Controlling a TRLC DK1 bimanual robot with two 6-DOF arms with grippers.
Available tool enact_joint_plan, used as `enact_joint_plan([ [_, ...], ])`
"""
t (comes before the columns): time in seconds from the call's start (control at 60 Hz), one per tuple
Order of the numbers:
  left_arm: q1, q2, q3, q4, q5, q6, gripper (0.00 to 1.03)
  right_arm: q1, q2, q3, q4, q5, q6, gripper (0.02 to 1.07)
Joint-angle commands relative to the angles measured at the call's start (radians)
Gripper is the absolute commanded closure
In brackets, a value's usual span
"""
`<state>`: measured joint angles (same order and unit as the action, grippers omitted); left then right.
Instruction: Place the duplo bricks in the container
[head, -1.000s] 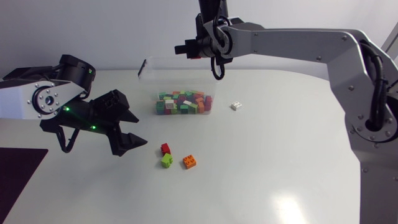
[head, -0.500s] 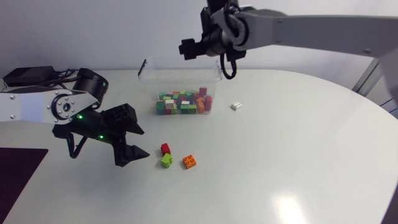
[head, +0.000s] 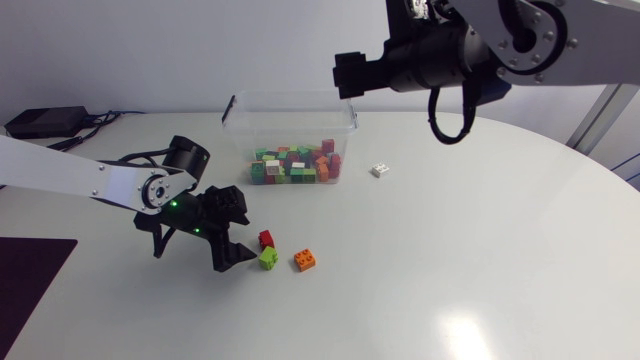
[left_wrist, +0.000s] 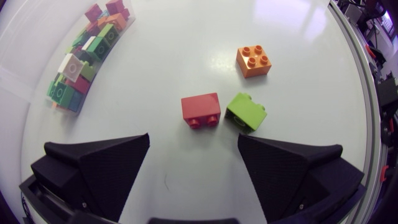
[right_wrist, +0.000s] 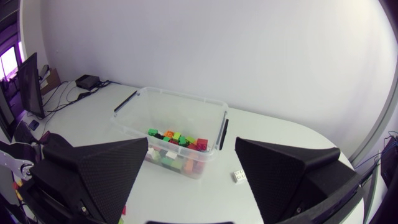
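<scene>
A red brick (head: 265, 238), a green brick (head: 268, 259) and an orange brick (head: 306, 260) lie together on the white table. My left gripper (head: 238, 230) stands open just left of them. In the left wrist view the red brick (left_wrist: 201, 110) and green brick (left_wrist: 246, 112) lie just ahead of the open left gripper (left_wrist: 193, 140), with the orange brick (left_wrist: 254, 61) farther on. The clear container (head: 240, 112) holds several coloured bricks (head: 295, 165). A white brick (head: 380, 170) lies to its right. My right gripper (head: 345, 75) hangs open, high above the table, to the right of the container (right_wrist: 180, 94), holding nothing.
A dark mat (head: 30, 280) covers the table's front left corner. The white brick (right_wrist: 239, 177) lies beside the container's near right corner. My left arm (right_wrist: 18, 165) shows low in the right wrist view.
The right gripper has opened, and its arm has risen and swung right from over the container. The left arm has moved in towards the red and green bricks.
</scene>
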<state>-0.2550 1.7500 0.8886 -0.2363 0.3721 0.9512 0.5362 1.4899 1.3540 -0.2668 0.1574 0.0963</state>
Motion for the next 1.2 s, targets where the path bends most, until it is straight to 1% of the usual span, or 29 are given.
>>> enact_joint_plan([
  [0.0,-0.020,0.032,0.027,0.017,-0.001,0.021,0.05,-0.016,-0.040,-0.058,-0.009,-0.004,0.013,0.06],
  [0.117,-0.038,0.057,0.036,0.051,-0.001,0.001,0.05,-0.025,-0.062,-0.133,-0.002,-0.027,0.033,0.06],
  [0.25,-0.046,0.080,0.055,0.066,-0.001,-0.019,0.05,-0.021,-0.077,-0.210,0.012,-0.039,0.040,0.06],
  [0.367,-0.046,0.101,0.065,0.088,0.001,-0.048,0.09,-0.030,-0.077,-0.271,0.032,-0.045,0.040,0.06],
  [0.467,-0.046,0.121,0.075,0.095,-0.001,-0.060,0.11,-0.068,-0.065,-0.300,0.058,-0.075,0.039,0.06],
  [0.533,-0.046,0.138,0.084,0.095,-0.001,-0.065,0.18,-0.090,-0.053,-0.311,0.067,-0.085,0.037,0.06],
  [0.583,-0.043,0.144,0.088,0.095,0.001,-0.068,0.19,-0.104,-0.043,-0.320,0.084,-0.098,0.034,0.06],
  [0.633,-0.043,0.149,0.096,0.095,0.001,-0.072,0.24,-0.117,-0.033,-0.325,0.086,-0.102,0.033,0.06],
  [0.667,-0.043,0.152,0.099,0.094,0.001,-0.078,0.27,-0.124,-0.023,-0.326,0.086,-0.105,0.031,0.06],
  [0.683,-0.046,0.155,0.102,0.094,0.001,-0.080,0.30,-0.131,-0.014,-0.328,0.087,-0.110,0.029,0.06],
  [0.717,-0.047,0.157,0.105,0.094,0.001,-0.083,0.32,-0.139,-0.006,-0.329,0.090,-0.113,0.028,0.06],
  [0.75,-0.049,0.161,0.110,0.094,0.002,-0.088,0.39,-0.154,0.007,-0.332,0.104,-0.125,0.028,0.06],
  [0.833,-0.049,0.171,0.121,0.094,0.004,-0.104,0.49,-0.182,0.036,-0.329,0.112,-0.140,0.026,0.06],
  [0.85,-0.049,0.171,0.122,0.094,0.004,-0.106,0.53,-0.186,0.044,-0.329,0.112,-0.145,0.025,0.06],
  [0.867,-0.049,0.172,0.124,0.094,0.005,-0.106,0.60,-0.197,0.055,-0.326,0.115,-0.151,0.023,0.06],
  [0.883,-0.049,0.172,0.125,0.094,0.005,-0.108,0.65,-0.202,0.059,-0.326,0.118,-0.153,0.020,0.06],
  [0.9,-0.049,0.172,0.125,0.094,0.005,-0.108,0.66,-0.203,0.063,-0.326,0.120,-0.153,0.020,0.06],
  [0.917,-0.047,0.172,0.127,0.094,0.007,-0.109,0.72,-0.211,0.075,-0.325,0.127,-0.154,0.014,0.06],
  [1.05,-0.038,0.169,0.125,0.089,0.021,-0.112,0.75,-0.268,0.178,-0.276,0.141,-0.200,-0.030,0.06],
  [1.183,-0.033,0.100,0.104,0.065,0.025,-0.112,0.76,-0.320,0.320,-0.194,0.146,-0.266,-0.102,0.06],
])
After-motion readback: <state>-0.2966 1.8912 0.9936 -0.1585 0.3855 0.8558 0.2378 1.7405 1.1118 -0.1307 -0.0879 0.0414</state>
